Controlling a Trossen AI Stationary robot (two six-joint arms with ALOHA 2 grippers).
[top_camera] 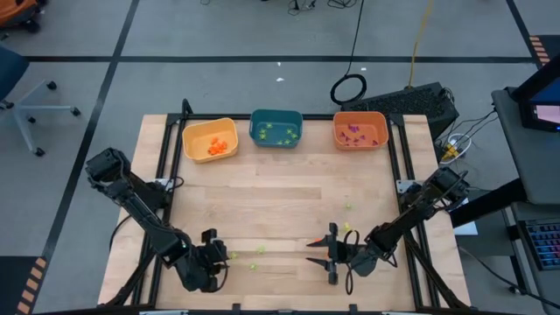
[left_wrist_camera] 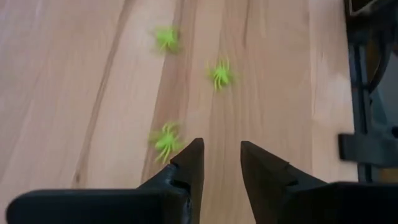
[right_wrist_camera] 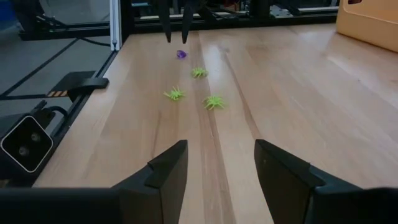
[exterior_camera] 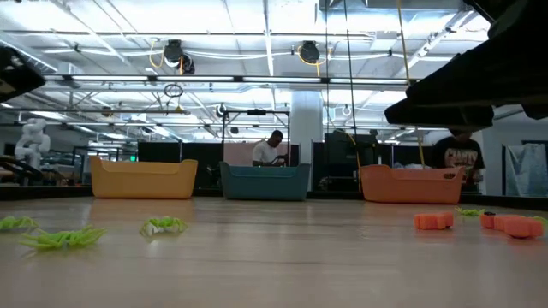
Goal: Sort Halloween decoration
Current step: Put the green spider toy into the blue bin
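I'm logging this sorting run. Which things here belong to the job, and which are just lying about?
Part of the job:
green spider trinkets on the table
purple trinket
orange trinkets
yellow bin, teal bin, orange bin
left gripper, right gripper

Just lying about:
black keyboard
coiled cable

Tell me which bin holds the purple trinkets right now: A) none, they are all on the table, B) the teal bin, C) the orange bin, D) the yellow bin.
C: in the high view the purple trinkets lie inside the orange bin at the far right of the row.
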